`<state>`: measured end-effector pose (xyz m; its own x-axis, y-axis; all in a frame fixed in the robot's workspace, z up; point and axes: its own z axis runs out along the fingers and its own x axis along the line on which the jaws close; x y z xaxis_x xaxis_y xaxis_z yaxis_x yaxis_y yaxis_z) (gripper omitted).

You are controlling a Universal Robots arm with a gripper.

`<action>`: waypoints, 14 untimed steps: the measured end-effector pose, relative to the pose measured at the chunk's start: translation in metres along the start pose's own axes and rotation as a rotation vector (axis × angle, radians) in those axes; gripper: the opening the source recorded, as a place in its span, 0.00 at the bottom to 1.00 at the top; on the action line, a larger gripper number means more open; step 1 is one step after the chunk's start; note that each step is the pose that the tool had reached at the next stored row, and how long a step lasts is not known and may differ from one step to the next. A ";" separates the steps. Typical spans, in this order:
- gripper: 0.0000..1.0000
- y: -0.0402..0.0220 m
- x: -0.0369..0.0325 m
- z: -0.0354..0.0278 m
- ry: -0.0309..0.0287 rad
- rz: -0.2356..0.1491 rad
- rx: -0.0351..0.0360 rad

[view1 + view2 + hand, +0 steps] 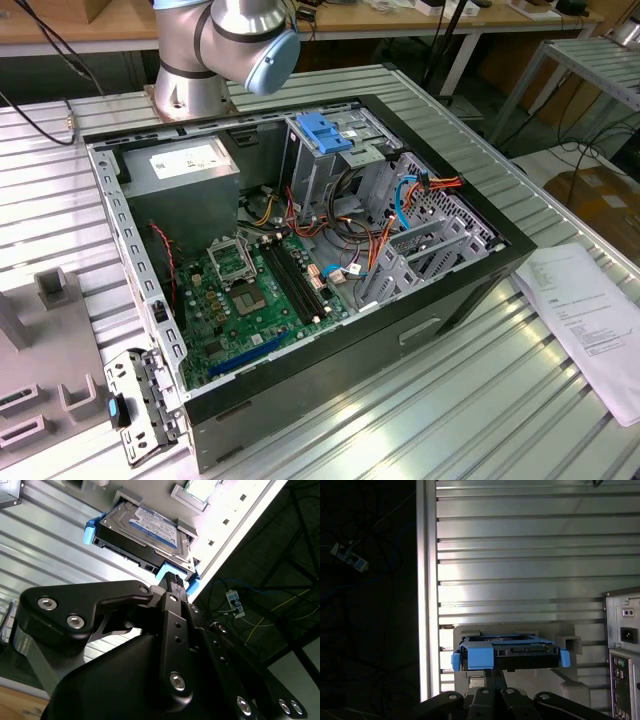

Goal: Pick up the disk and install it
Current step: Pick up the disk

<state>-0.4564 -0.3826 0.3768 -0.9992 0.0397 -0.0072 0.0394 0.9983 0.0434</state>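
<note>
Disk stands on edge, label sideways, in grey holder, blue rails exposed: presented for pickup. Holder near worktop edge, so drop-off on one side and open ribbed surface on the others. Claw at disk's near end; fingers together. Open computer case in centre of exterior view, disk not installed.

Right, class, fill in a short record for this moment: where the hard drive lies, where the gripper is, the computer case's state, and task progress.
disk: flat rectangular silver-metal hard drive with blue plastic side rails, standing on edge in a grey holder on the slatted metal table
gripper: black gripper, close at the disk's rail edge; contact unclear
case: open black computer case, green motherboard exposed
progress: disk not yet in the case
</note>
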 end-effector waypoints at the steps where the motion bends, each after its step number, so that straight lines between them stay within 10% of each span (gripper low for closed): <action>1: 0.11 0.0000 0.0000 0.0000 -0.0001 0.000 -0.0001; 8: 0.11 0.0000 0.0001 0.0001 0.0020 -0.048 -0.0004; 14: 0.11 0.0000 0.0000 0.0003 0.0094 -0.216 -0.0016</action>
<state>-0.4564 -0.3826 0.3765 -0.9844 -0.1756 -0.0072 -0.1758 0.9835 0.0434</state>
